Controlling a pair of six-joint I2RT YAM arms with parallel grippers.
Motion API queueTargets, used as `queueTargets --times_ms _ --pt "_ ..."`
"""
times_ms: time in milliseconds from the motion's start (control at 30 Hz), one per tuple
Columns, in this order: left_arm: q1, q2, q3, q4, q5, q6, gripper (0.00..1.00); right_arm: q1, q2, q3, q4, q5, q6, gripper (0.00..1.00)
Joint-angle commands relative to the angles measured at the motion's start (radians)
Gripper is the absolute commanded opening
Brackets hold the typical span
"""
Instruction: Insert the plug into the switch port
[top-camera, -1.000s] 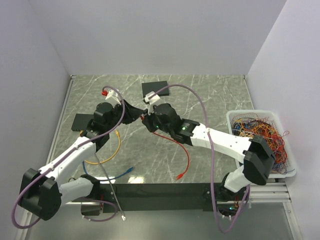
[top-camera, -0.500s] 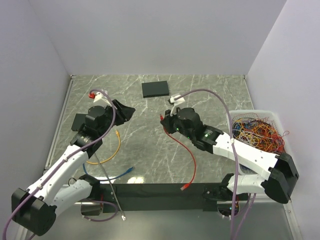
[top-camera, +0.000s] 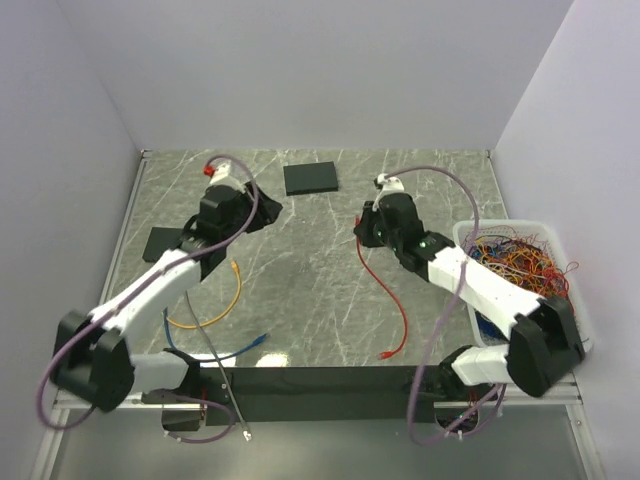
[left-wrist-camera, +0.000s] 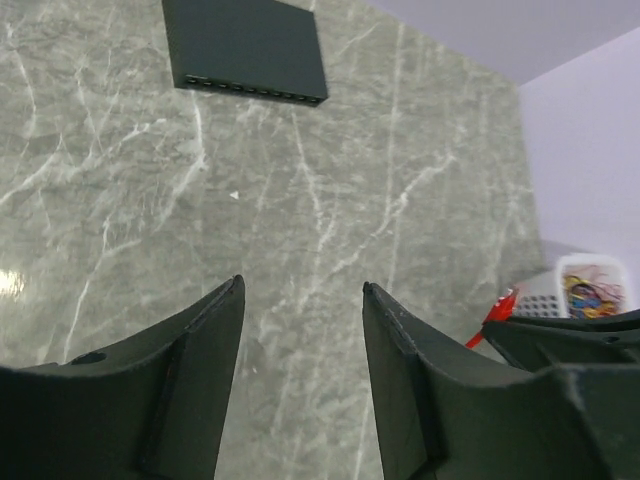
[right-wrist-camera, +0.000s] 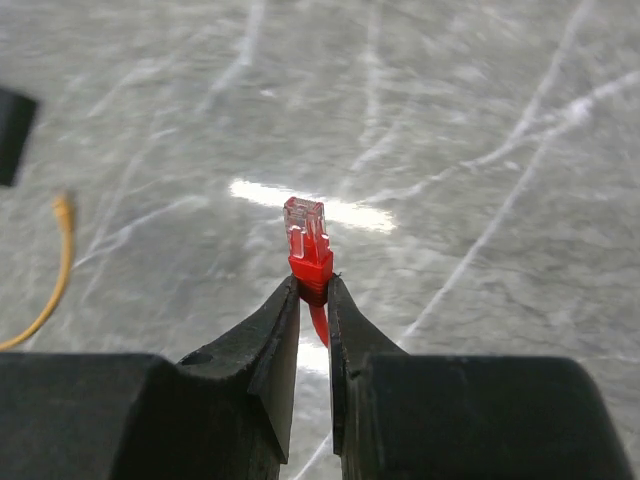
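Note:
The black switch (top-camera: 311, 178) lies flat at the back middle of the table; in the left wrist view the switch (left-wrist-camera: 245, 50) shows a row of ports along its near edge. My right gripper (top-camera: 362, 232) is shut on the red boot of the plug (right-wrist-camera: 310, 250), whose clear tip sticks out past the fingertips. Its red cable (top-camera: 385, 300) trails toward the near edge. The right gripper (right-wrist-camera: 314, 285) is right of and nearer than the switch. My left gripper (top-camera: 265, 205) stands open and empty (left-wrist-camera: 303, 290), left of the switch.
A second black box (top-camera: 160, 243) lies at the left under the left arm. A yellow cable (top-camera: 215, 300) and a blue cable (top-camera: 245, 345) lie near the front left. A white bin (top-camera: 478, 232) full of tangled cables stands at the right edge.
The two grippers, close together a second ago, have drawn apart. The left one has opened and swung back-left. The right one has carried the red plug to the right.

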Motion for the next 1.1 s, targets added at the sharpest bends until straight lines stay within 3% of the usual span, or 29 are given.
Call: queueTargets --times_ms 0,267,433,600,700,900,1067 --pt "0.002 0.142 0.096 0.061 -0.012 0.052 0.56 -0.050 0.114 0.105 -0.026 -0.056 0.044 0.00" --pt "0.131 0.597 0.354 0.159 0.122 0.085 0.54 -0.179 0.555 0.473 -0.105 -0.116 0.080 0.00" --pt "0.238 0.815 0.507 0.231 0.250 0.043 0.52 -0.231 0.869 0.862 -0.238 -0.128 0.077 0.00" --pt "0.276 1.012 0.659 0.245 0.335 0.020 0.52 -0.298 1.168 1.302 -0.416 -0.130 0.087 0.00" --pt "0.289 1.105 0.755 0.239 0.403 -0.015 0.51 -0.338 1.282 1.442 -0.441 -0.203 0.145 0.00" --pt "0.294 1.221 0.878 0.262 0.479 -0.084 0.50 -0.389 1.351 1.428 -0.312 -0.413 0.314 0.00" --pt "0.289 1.268 0.892 0.300 0.521 -0.126 0.50 -0.372 1.483 1.561 -0.273 -0.605 0.469 0.00"
